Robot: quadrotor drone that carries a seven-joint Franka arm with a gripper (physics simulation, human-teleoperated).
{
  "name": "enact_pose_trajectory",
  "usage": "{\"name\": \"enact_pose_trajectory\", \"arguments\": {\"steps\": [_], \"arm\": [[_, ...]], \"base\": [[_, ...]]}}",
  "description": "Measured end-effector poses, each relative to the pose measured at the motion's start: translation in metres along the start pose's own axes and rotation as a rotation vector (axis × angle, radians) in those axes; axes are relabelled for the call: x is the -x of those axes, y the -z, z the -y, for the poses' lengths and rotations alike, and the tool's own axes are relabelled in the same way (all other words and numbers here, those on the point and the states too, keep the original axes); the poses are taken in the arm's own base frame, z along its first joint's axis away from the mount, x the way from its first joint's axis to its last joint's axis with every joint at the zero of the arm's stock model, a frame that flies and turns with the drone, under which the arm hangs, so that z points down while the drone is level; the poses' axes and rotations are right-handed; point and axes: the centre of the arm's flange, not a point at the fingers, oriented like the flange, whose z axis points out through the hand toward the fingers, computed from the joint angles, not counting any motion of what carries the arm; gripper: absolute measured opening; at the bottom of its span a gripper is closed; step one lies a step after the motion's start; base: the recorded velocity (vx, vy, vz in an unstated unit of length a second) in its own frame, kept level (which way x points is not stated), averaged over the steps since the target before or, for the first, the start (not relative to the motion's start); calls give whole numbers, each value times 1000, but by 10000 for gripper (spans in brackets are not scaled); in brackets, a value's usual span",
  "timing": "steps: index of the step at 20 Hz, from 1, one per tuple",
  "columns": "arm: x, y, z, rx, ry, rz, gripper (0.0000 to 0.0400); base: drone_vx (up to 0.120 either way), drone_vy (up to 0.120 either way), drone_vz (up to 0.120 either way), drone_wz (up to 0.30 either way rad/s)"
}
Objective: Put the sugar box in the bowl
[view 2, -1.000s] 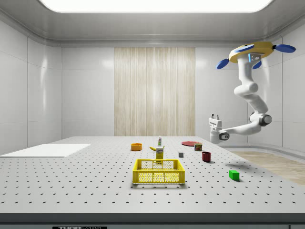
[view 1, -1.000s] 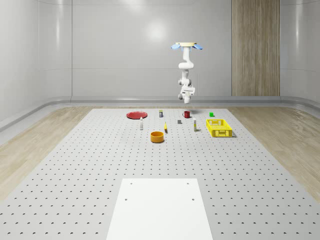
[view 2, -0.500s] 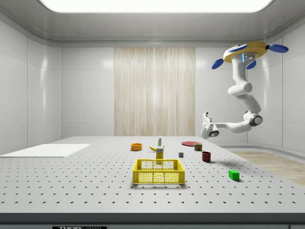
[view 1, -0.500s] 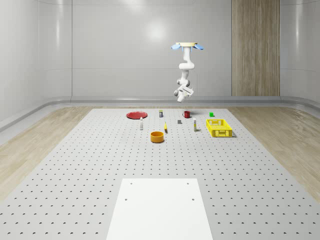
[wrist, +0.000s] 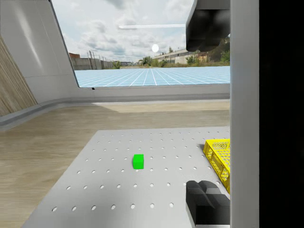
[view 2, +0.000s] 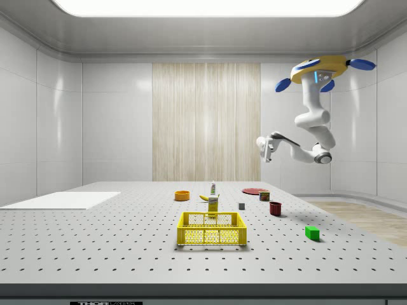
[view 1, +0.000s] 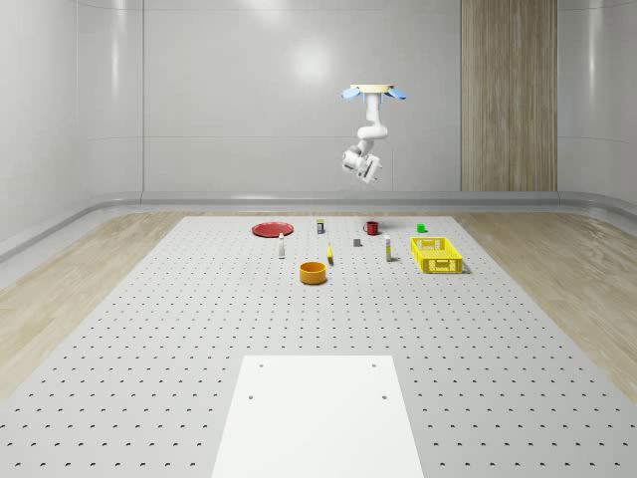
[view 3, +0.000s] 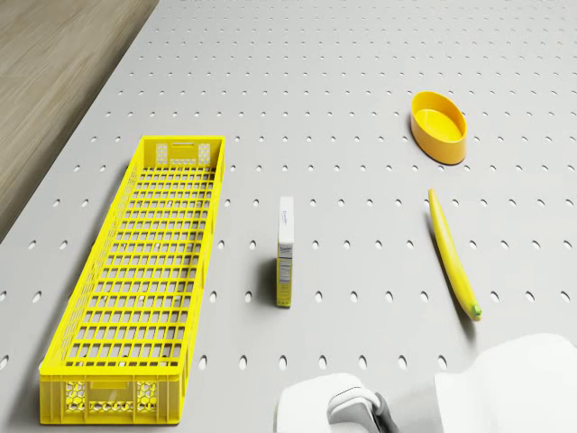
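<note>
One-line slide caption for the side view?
Drone hovers high above the table's far-right end, gripper raised well above the sugar box and bowl.

The drone (view 2: 321,65) hovers high, its arm (view 2: 311,121) bent at the elbow, hand (view 2: 262,147) raised toward nine o'clock in the side view.

pale glossy walls (view 1: 229,100), perforated grey table (view 1: 149,339), wood-panel strip (view 2: 206,121)

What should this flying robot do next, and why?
Probably fly forward and lower the claw toward the sugar box. The drone hovers high over the table's far end, and the box stands untouched between the yellow crate and the banana.
</note>
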Motion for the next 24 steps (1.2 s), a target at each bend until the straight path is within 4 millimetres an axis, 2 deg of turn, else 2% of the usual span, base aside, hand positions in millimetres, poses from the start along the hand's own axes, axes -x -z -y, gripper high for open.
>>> {"name": "enact_pose_trajectory", "arguments": {"steps": [4, 9, 15, 17, 24], "arm": [[30, -10, 30, 315, 11, -316, 400], [47, -24, 46, 510, 19, -516, 400], [54, -33, 52, 598, 23, -610, 400], [55, -35, 53, 612, 23, -624, 400], [56, -37, 55, 634, 24, -648, 400]], "base": [[120, 0, 0, 0], [120, 0, -96, 0], [120, 0, -120, 0], [120, 0, -20, 0], [120, 114, 0, 0]]}}
